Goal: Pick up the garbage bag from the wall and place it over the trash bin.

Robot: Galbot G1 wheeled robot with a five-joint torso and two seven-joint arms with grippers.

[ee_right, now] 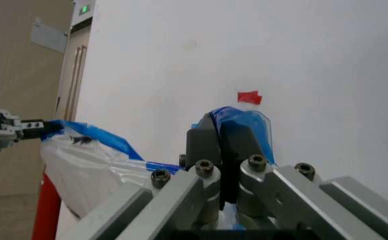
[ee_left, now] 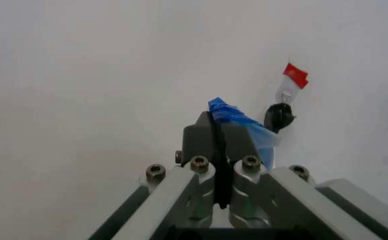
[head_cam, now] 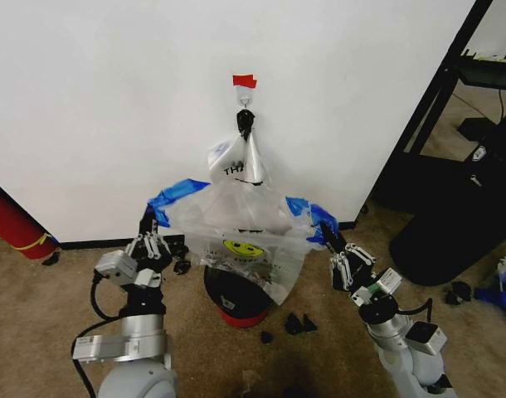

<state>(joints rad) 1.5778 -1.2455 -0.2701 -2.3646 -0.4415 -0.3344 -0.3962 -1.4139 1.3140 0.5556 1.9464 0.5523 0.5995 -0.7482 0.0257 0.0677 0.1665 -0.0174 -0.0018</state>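
Observation:
The garbage bag point(head_cam: 236, 236), translucent with blue patches and a yellow smiley print, is stretched open between both grippers in front of the white wall point(head_cam: 112, 99). My left gripper point(head_cam: 151, 222) is shut on its left blue patch point(ee_left: 231, 116). My right gripper point(head_cam: 328, 236) is shut on the right blue patch point(ee_right: 244, 122). The bag point(ee_right: 87, 170) hangs just above the trash bin point(head_cam: 235, 300), a small black mesh basket with a red base; the bag's lower part covers its rim. Red tape point(head_cam: 245, 80) and a small hook point(head_cam: 245, 99) sit on the wall above.
A white "THANK YOU" bag point(head_cam: 235, 156) hangs from the hook behind the stretched bag. A large glossy black bin point(head_cam: 452, 224) and a black shelf frame point(head_cam: 440, 91) stand at the right. A red cylinder point(head_cam: 11, 220) leans at the left. Black scraps point(head_cam: 299, 323) lie on the carpet.

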